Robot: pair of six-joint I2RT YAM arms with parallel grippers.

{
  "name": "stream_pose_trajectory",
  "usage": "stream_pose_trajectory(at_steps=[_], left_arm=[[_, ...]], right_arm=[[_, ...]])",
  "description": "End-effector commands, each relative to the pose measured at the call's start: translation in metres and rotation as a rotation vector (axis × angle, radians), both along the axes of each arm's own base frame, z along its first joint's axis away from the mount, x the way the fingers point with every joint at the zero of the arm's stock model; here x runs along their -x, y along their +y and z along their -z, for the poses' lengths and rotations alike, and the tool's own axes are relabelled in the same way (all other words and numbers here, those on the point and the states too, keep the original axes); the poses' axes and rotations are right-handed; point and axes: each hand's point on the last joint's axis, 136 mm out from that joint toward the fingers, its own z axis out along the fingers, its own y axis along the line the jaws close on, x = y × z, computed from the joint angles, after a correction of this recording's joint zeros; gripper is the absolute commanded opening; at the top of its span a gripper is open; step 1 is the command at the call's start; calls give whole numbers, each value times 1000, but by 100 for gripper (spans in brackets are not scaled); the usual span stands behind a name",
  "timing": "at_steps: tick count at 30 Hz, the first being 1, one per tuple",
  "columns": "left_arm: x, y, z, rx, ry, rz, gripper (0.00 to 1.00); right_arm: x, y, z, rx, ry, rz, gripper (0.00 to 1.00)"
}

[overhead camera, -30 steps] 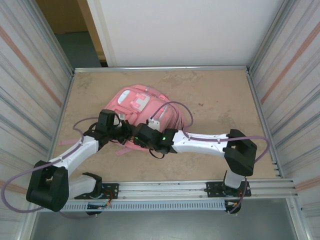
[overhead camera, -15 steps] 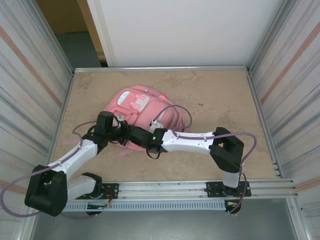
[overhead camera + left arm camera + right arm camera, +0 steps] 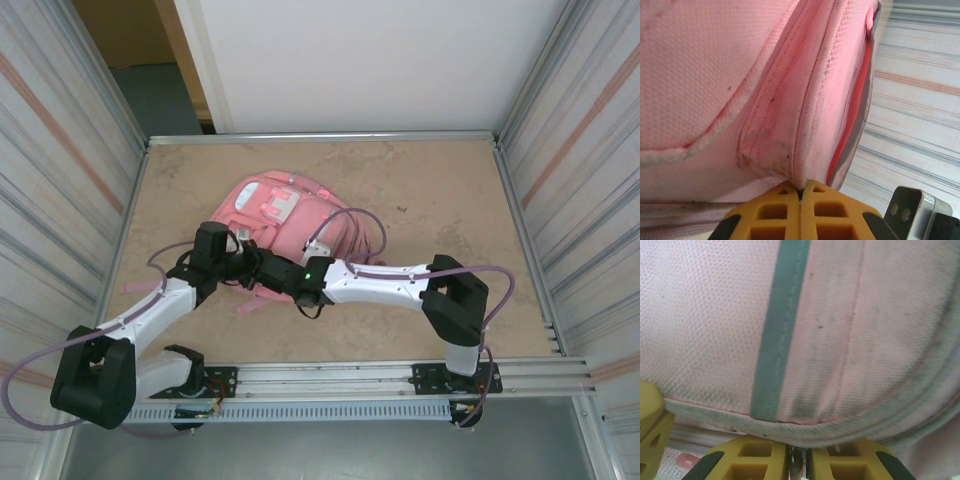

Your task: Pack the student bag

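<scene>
bag [image 3: 262, 192] pink, mid-worktop [image 3: 450, 200], left of centre | left end effector [image 3: 248, 262] at bag's near edge | right end effector [image 3: 274, 272] just beside it, same edge

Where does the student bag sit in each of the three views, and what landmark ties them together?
Top external: student bag left of centre on the table.
Left wrist: pink panels across the upper left, above the left pincer.
Right wrist: pink fabric with a grey stripe, above the right pincer.
Shared landmark: the bag's near edge seam, where both pincers meet it.
</scene>
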Motion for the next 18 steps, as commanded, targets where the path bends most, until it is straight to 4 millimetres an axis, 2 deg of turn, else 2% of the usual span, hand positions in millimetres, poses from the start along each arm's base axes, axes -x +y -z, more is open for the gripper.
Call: stream_pose_trajectory(at_steps=[1, 4, 8, 13, 18], left_arm=[[-5, 3, -2, -6, -41, 17, 0], [-8, 9, 6, -25, -29, 9, 0], [-13, 10, 9, -9, -20, 20, 0], [-19, 16, 8, -29, -33, 34, 0], [-29, 29, 12, -90, -53, 13, 0]], right_arm=[[-1, -31, -10, 40, -18, 35, 13], [0, -30, -12, 18, -51, -49, 8], [0, -41, -9, 8, -41, -122, 1], [0, -59, -7, 39, -23, -215, 0], [2, -65, 0, 103, -8, -445, 0]])
